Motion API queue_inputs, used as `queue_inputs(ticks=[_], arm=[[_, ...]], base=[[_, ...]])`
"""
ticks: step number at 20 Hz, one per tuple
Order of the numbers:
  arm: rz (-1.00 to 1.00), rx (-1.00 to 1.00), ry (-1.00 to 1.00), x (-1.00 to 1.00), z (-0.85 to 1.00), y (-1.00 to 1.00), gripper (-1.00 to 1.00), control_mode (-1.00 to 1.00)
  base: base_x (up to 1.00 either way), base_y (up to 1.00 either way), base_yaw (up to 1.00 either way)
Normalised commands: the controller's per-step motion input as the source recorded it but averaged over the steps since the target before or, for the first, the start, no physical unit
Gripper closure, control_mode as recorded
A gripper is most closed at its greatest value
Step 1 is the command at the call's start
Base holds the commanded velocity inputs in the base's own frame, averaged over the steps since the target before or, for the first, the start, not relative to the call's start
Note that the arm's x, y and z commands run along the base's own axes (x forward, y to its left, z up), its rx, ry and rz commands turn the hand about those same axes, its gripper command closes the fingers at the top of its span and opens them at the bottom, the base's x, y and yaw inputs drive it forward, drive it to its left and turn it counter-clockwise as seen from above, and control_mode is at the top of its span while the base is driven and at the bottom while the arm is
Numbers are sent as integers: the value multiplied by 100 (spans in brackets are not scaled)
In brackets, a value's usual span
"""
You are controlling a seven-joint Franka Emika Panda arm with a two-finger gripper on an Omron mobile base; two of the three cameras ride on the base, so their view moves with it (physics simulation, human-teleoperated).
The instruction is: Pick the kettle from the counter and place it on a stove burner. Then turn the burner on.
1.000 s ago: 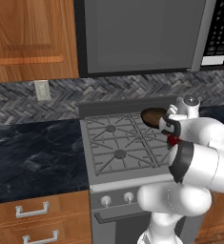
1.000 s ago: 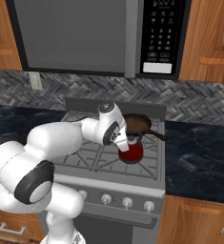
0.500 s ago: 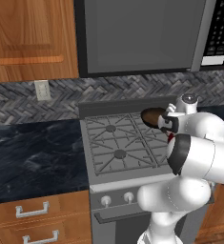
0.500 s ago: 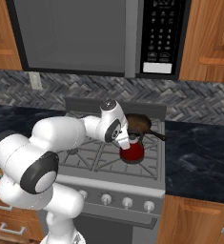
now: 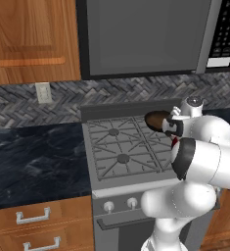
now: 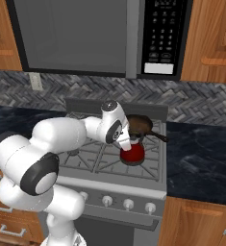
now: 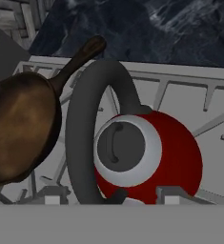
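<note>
The kettle (image 6: pixel 132 153) sat on the grate over the front right stove burner (image 7: pixel 180 193), off the black counter (image 6: pixel 201 158) and just beside the brown skillet (image 6: pixel 139 125) on the rear burner, so the placing step looked done and the knobs (image 6: pixel 128 204) on the stove front were yet to be turned. The gripper (image 6: pixel 124 140) hovered close above the kettle's dark arched handle (image 7: pixel 92 124), but whether its jaws were parted or closed on that handle I could not tell. The skillet held nothing, and the kettle's white-rimmed lid (image 7: pixel 125 150) was on, hiding anything inside.
</note>
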Motion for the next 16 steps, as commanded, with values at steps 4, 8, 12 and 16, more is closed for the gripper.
queue_inputs(ticks=[4,8,12,16], arm=[[0,0,0,0,3,0,-100,-100],[0,0,0,0,3,0,-100,-100],[0,0,0,-14,25,-12,-100,-100],[0,0,-10,-44,48,-35,-100,-100]], base=[[0,0,0],[0,0,0],[0,0,0],[0,0,0]])
